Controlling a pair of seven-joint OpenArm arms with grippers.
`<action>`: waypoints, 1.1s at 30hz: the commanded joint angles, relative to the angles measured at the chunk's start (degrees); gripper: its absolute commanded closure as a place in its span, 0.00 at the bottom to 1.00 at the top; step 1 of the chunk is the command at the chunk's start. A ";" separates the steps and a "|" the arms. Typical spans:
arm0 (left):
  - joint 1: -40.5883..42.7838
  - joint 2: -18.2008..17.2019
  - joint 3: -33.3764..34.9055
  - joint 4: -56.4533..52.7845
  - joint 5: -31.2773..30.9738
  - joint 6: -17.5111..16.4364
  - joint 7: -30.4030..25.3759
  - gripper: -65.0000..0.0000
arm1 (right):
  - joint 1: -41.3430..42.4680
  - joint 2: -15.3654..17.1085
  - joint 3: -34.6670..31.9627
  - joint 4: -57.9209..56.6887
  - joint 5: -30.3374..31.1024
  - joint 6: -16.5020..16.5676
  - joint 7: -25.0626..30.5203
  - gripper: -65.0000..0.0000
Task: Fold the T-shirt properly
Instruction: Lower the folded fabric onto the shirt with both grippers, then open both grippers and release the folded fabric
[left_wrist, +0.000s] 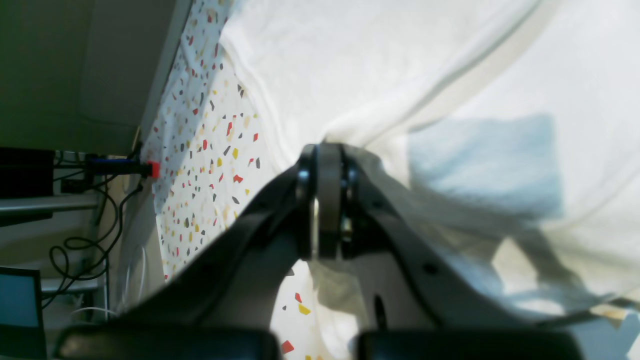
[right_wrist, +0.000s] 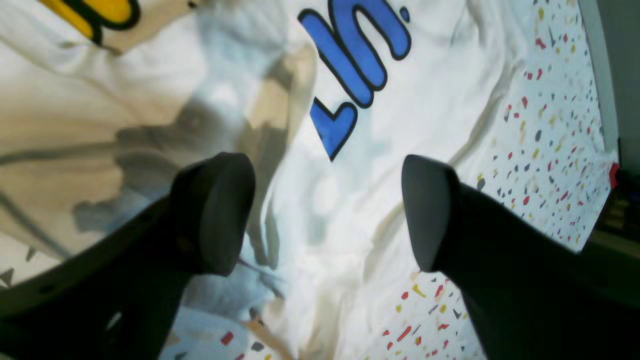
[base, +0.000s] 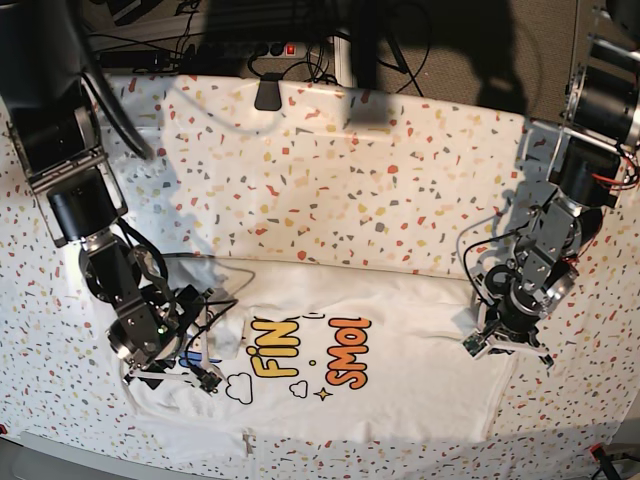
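While folding is only partway | table cover (base: 330, 190) speckled | T-shirt (base: 400, 370) at 6 o'clock, print up, folds left | left gripper (left_wrist: 327, 200) clenched on shirt edge, 4 o'clock | right gripper (right_wrist: 327, 210) released, 8 o'clock.

White T-shirt (base: 400, 370), blue-yellow-orange print; table cover (base: 350, 190) seemingly white, colour-speckled.
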 joint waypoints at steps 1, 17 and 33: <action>-1.99 -0.66 -0.42 0.76 0.00 1.07 -0.96 1.00 | 2.34 0.59 0.48 0.13 -0.52 -0.55 0.33 0.27; -1.73 -0.66 -0.42 0.76 0.00 1.05 -0.96 1.00 | 5.01 0.72 0.48 -12.61 -16.22 -15.82 5.62 0.27; -1.75 -0.68 -0.42 0.76 0.00 1.07 -0.98 1.00 | 11.50 0.74 0.48 -12.11 8.83 5.75 -1.81 0.27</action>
